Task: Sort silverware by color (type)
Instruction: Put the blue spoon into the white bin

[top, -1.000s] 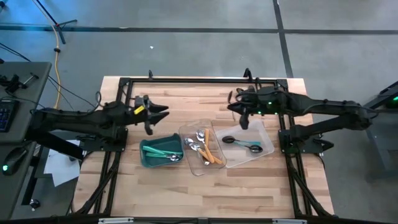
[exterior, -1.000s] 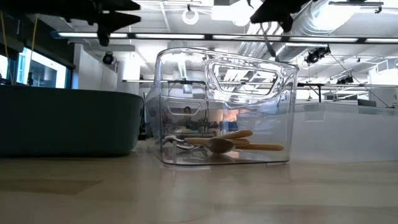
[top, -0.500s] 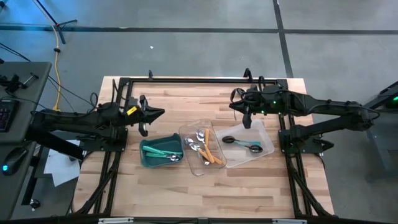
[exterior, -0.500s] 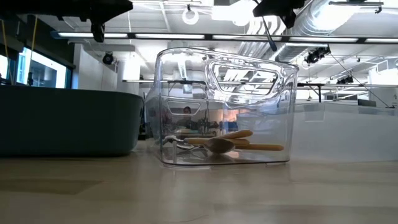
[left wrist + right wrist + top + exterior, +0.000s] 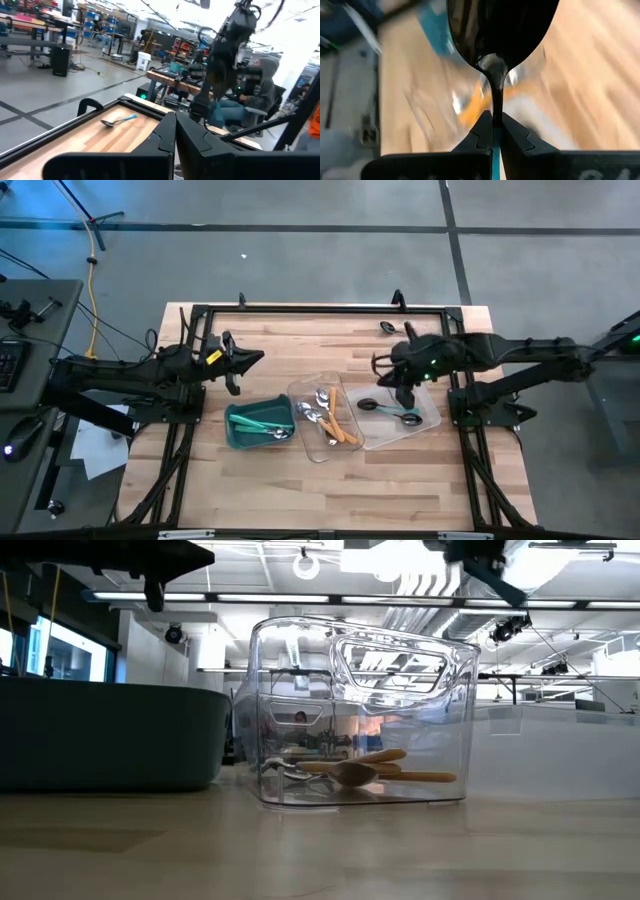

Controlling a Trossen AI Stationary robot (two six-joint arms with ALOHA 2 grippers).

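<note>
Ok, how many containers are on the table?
3: teal bin at left, clear tray in the middle, second clear tray at right under the right gripper holding a black-headed spoon. Left gripper waits beyond the bin.

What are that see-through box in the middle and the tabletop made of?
The clear rectangular tray looks like glossy rigid plastic: you see straight through its walls, and they catch ceiling-light reflections. The pale tabletop looks like wood, probably butcher block: narrow light-brown strips with grain lines, smooth and slightly matte.
</note>
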